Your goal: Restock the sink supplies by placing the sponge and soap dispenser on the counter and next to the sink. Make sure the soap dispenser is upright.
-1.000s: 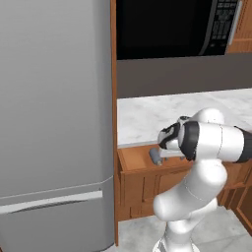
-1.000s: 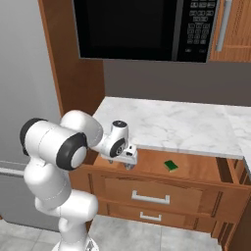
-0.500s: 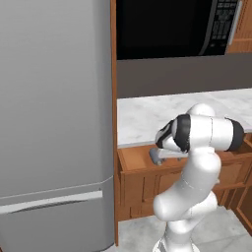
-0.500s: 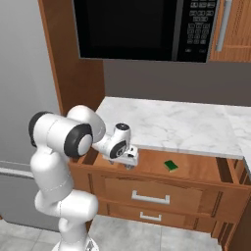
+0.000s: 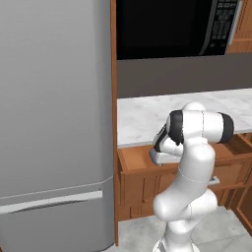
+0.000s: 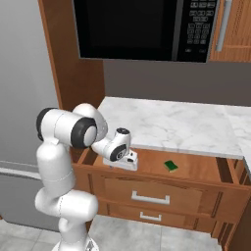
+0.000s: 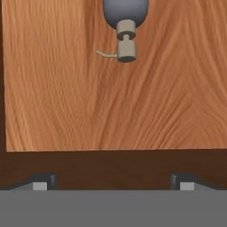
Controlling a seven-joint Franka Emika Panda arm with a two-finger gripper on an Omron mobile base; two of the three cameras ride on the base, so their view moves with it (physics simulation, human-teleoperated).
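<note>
Left base view: the arm bends down over the open drawer [image 5: 135,158] below the counter [image 5: 147,118], placing the pincer [image 5: 160,156] above the drawer's left part. This posture suits a reach from above into the drawer.

Right base view: the pincer [image 6: 128,161] hovers over the left half of the drawer [image 6: 196,169]. The sponge [image 6: 170,165] lies flat on the drawer floor, well to the right of the pincer. The counter [image 6: 171,125] carries no supplies; both items are not yet restocked.

Hand view: the soap dispenser [image 7: 125,26] lies on its side on the wooden drawer floor [image 7: 111,97], pump head pointing toward the bottom of the image. The two fingertips [image 7: 40,182] stand wide apart and hold nothing. Judgement: the dispenser is the likely first target and must be righted before placement.
</note>
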